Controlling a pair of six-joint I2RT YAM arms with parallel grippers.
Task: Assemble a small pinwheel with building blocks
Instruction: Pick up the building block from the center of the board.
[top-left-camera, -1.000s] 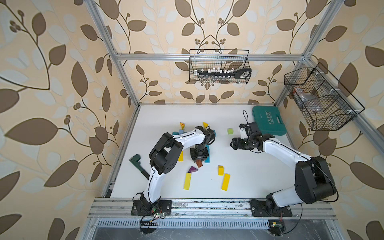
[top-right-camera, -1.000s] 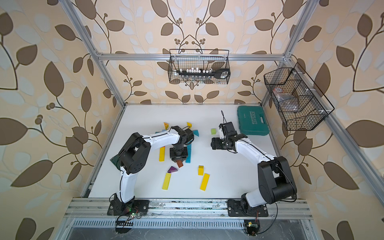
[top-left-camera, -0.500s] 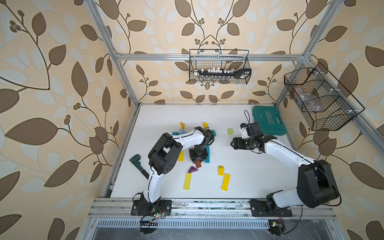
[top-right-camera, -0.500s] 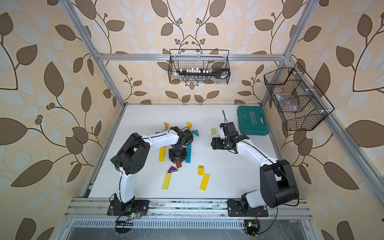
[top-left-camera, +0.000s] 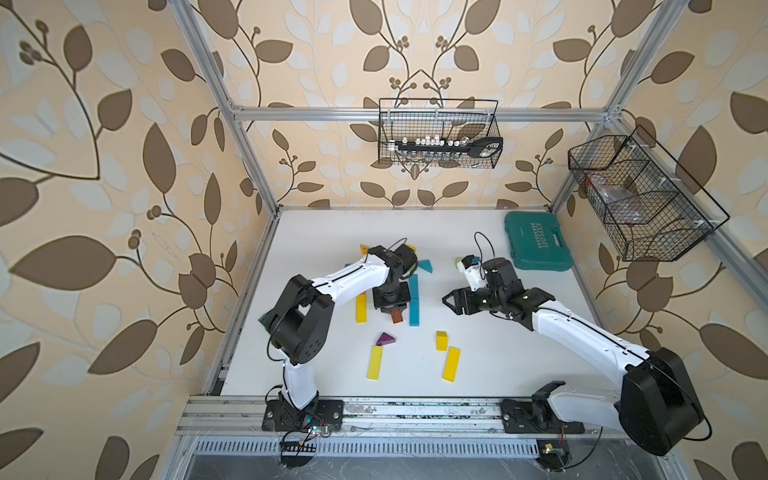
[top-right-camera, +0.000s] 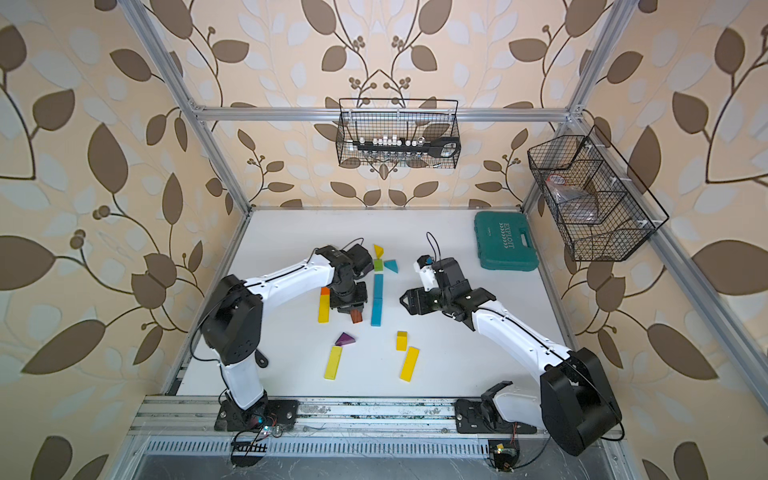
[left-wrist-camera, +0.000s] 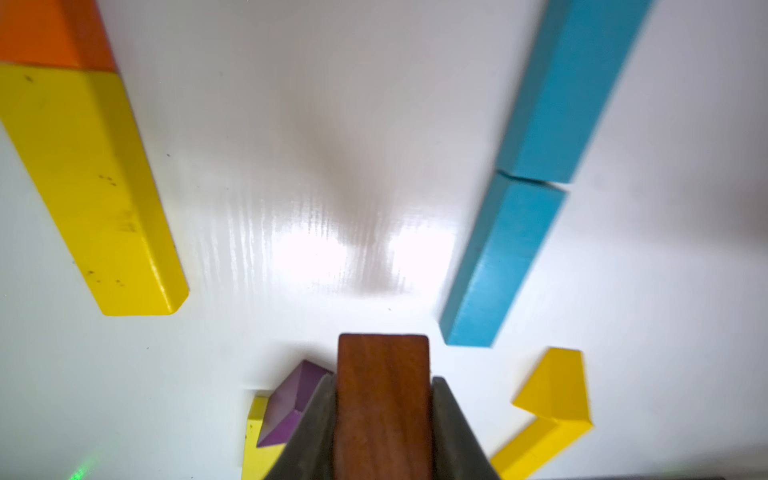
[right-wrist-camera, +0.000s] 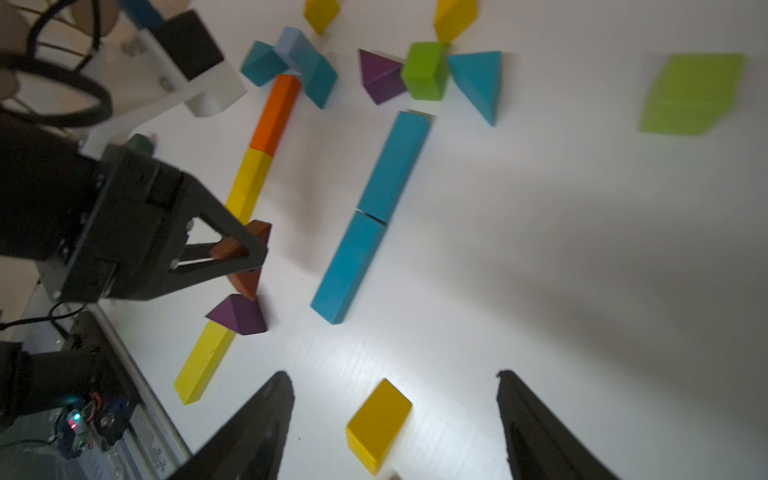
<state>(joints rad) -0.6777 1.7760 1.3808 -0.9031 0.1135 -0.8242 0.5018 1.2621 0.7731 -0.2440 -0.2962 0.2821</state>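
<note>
left claw (left-wrist-camera: 382, 384) tightened — clamps brown wedge (top-left-camera: 397, 317) | right claw (right-wrist-camera: 392, 374) spread wide

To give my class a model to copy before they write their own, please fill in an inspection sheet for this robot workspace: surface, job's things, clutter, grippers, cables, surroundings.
Surface: white table, glossy, no spills seen.
Job's things: two blue bars lie end to end; orange bar and yellow bar likewise; green cube has wedges around it; loose purple wedge and yellow blocks lie nearer the front.
Clutter: teal tool case in the far right corner.
Grippers: left gripper shut on brown wedge; right gripper open, empty.
Cables: black cable loops at each wrist.
Surroundings: two wire baskets on leaf-patterned walls.
</note>
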